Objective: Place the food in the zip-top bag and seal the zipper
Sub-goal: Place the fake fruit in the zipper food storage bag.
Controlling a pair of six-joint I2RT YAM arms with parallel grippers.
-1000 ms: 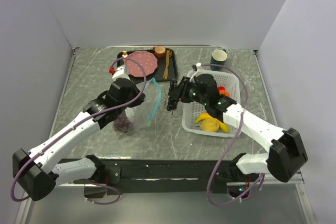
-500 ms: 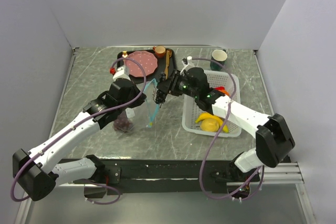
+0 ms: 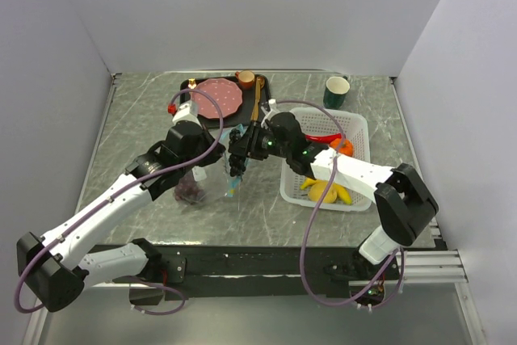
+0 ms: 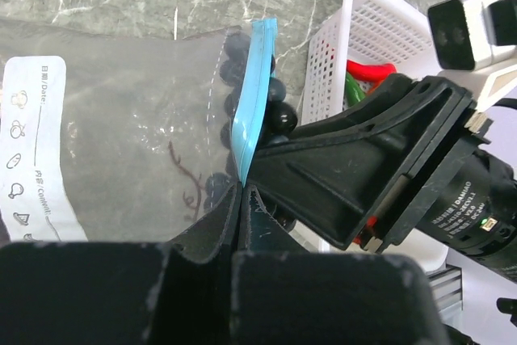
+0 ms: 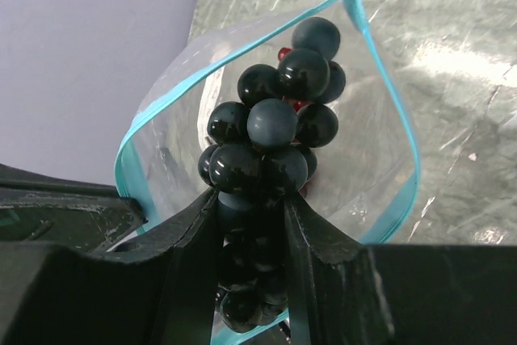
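Note:
The clear zip-top bag [image 3: 212, 177] lies left of centre, and its teal zipper [image 3: 234, 177] is spread into an open loop [image 5: 388, 111]. My left gripper [image 4: 241, 191] is shut on the bag's mouth edge, just below the zipper strip [image 4: 250, 103]. My right gripper [image 5: 250, 195] is shut on a bunch of dark grapes [image 5: 271, 131] held at the open mouth of the bag [image 5: 186, 94]. From above, the right gripper [image 3: 237, 161] meets the bag's mouth. A dark purple lump [image 3: 189, 191] shows through the bag's far end.
The white mesh basket [image 3: 355, 123] on the right holds a yellow banana and lemon [image 3: 323, 191], an orange fruit [image 3: 345, 147] and a red chili [image 3: 327, 136]. A black tray with a pink plate [image 3: 220, 96] and gold cutlery [image 3: 257, 98] sits behind. A green cup [image 3: 336, 86] stands at the back right.
My right arm swung left from the basket's edge to the bag's mouth, carrying the grapes. The left arm kept its hold on the bag.

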